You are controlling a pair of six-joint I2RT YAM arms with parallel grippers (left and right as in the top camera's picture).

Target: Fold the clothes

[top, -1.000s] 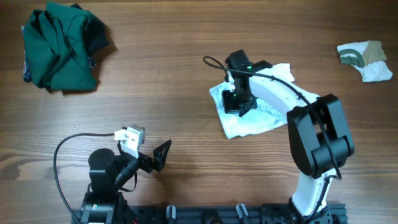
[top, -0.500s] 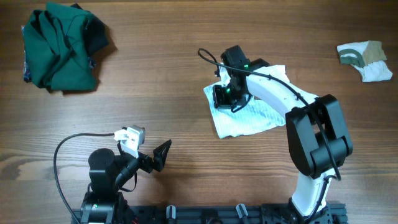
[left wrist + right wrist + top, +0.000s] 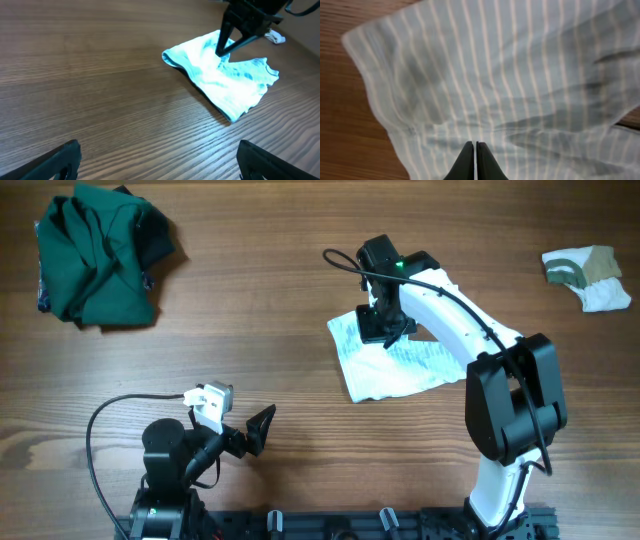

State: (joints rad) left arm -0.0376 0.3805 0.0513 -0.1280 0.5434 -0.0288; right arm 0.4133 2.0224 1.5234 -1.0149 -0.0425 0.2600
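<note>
The pale blue-and-white striped garment [image 3: 400, 365] lies crumpled but mostly flat on the wooden table right of centre. It also shows in the left wrist view [image 3: 225, 80] and fills the right wrist view [image 3: 495, 75]. My right gripper [image 3: 383, 330] is shut, its tips [image 3: 475, 145] pointing down at the garment's upper left part [image 3: 221, 50]; no cloth shows pinched between them. My left gripper [image 3: 262, 430] is open and empty, low over bare wood near the front edge [image 3: 162, 165], well apart from the garment.
A dark green heap [image 3: 95, 255] lies at the far left corner. A small white-and-olive piece [image 3: 588, 277] lies at the far right. The right arm's cable loops just left of its wrist [image 3: 340, 265].
The striped garment has slid a little to the left with the right gripper. The gripper has since shifted slightly back toward the garment's upper edge. The left arm has not moved.
</note>
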